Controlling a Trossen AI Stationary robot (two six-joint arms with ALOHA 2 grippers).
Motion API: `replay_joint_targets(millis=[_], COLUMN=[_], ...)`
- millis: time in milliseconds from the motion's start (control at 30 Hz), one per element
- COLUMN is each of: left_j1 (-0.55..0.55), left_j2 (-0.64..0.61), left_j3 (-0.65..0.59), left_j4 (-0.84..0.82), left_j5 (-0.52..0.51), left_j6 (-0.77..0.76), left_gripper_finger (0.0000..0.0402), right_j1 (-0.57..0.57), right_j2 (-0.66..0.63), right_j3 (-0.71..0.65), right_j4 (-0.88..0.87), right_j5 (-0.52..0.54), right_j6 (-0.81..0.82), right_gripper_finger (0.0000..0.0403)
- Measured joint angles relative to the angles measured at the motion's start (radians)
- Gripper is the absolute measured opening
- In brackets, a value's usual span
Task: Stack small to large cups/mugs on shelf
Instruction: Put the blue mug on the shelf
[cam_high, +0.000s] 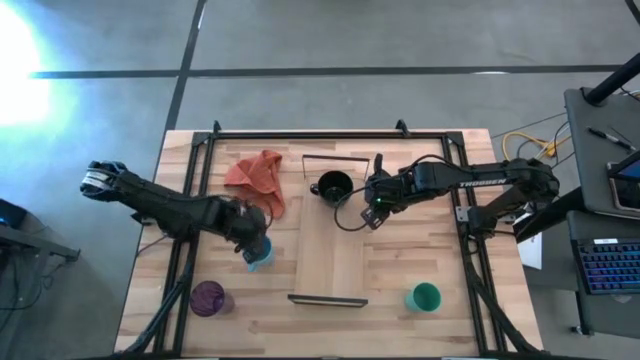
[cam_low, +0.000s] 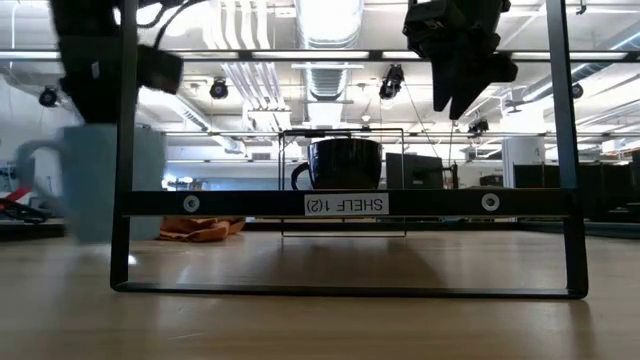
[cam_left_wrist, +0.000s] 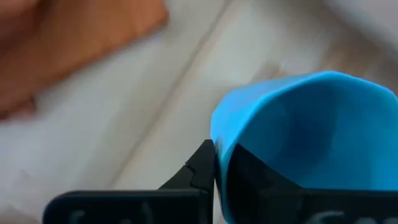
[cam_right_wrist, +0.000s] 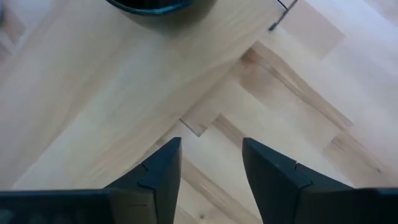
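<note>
My left gripper (cam_high: 252, 238) is shut on the light blue cup (cam_high: 261, 256), just left of the shelf (cam_high: 335, 250). In the low view the cup (cam_low: 95, 180) shows its handle (cam_low: 28, 175); I cannot tell whether its base is on the table. The black cup (cam_high: 333, 185) stands upright on the shelf's far end. My right gripper (cam_high: 372, 205) is open and empty, raised over the shelf's right edge, right of the black cup. The purple cup (cam_high: 208, 297) and the green cup (cam_high: 425, 296) stand on the table near its front edge. My left gripper holds the blue cup by its wall at the rim (cam_left_wrist: 219, 134). One finger (cam_left_wrist: 202, 168) is outside the wall and the other is inside the cup. The fingers come from above and from the table's left, slanting down.
An orange cloth (cam_high: 258, 172) lies on the table at the far left of the shelf. Thin dark rails stand at the shelf's near end (cam_high: 328, 299) and far end (cam_high: 335, 157). Dark frame bars run along the table's left and right sides.
</note>
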Motion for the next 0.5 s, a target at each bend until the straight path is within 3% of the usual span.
replay_joint_targets(millis=[267,500], left_j1=[0.151,0.235], left_j2=[0.034,0.203], left_j3=[0.231,0.447], left_j4=[-0.042,-0.040], left_j5=[0.006,0.013], left_j6=[0.326,0.611], left_gripper_finger=[0.0003,0.0002], right_j1=[0.039,0.091], right_j2=[0.000,0.000], right_j3=[0.000,-0.001], right_j4=[-0.016,0.010], right_j5=[0.000,-0.006], right_j6=[0.064,0.187], right_gripper_finger=[0.0144,0.0122])
